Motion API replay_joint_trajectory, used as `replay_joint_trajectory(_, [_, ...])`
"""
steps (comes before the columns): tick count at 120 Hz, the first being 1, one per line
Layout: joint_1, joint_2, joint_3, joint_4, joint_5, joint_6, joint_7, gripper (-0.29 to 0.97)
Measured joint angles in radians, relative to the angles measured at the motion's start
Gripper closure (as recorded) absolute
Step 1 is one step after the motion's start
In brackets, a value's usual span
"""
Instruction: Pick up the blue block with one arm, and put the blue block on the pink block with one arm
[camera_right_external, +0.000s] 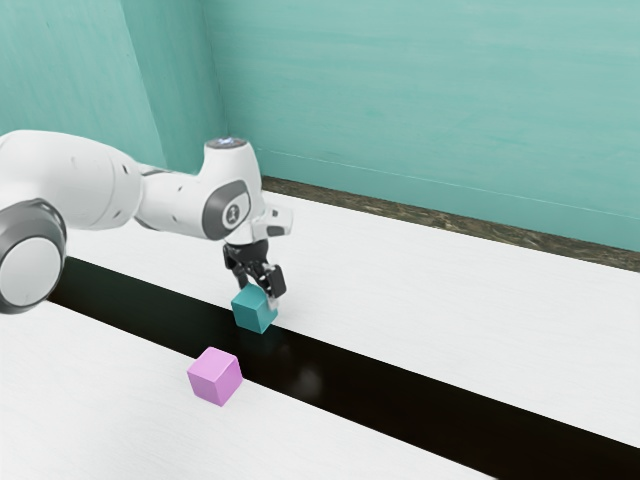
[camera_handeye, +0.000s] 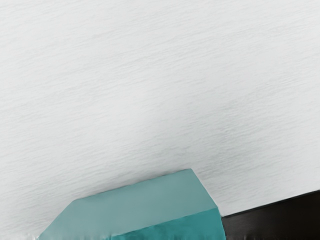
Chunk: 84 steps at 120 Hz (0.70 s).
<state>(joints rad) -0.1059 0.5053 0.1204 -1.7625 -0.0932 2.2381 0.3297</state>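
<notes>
The blue block (camera_right_external: 254, 311), teal in colour, rests on the table at the far edge of the black stripe (camera_right_external: 400, 400). My gripper (camera_right_external: 262, 287) comes down on its top and is shut on it, both fingers pressing its upper sides. In the wrist view the blue block (camera_handeye: 145, 212) sits right under the hand, with white tabletop beyond it. The pink block (camera_right_external: 214, 376) rests on the white tabletop at the near edge of the stripe, a short way toward the exterior view's lower left from the blue block. The two blocks are apart.
The white table (camera_right_external: 450, 270) is crossed diagonally by the glossy black stripe. A teal wall (camera_right_external: 420, 90) stands behind the table's far edge. My arm (camera_right_external: 90, 200) enters from the exterior view's left.
</notes>
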Motion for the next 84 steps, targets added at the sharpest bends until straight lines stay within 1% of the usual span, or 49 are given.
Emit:
replay_joint_trajectory(26, [0.0, -0.042, -0.007, -0.079, 0.001, 0.045, 0.011, 0.0])
replay_joint_trajectory(54, [0.001, -0.041, -0.007, -0.083, 0.0, 0.062, 0.018, 0.0])
replay_joint_trajectory(84, [0.0, -0.031, -0.006, -0.074, 0.001, 0.031, 0.008, 0.0])
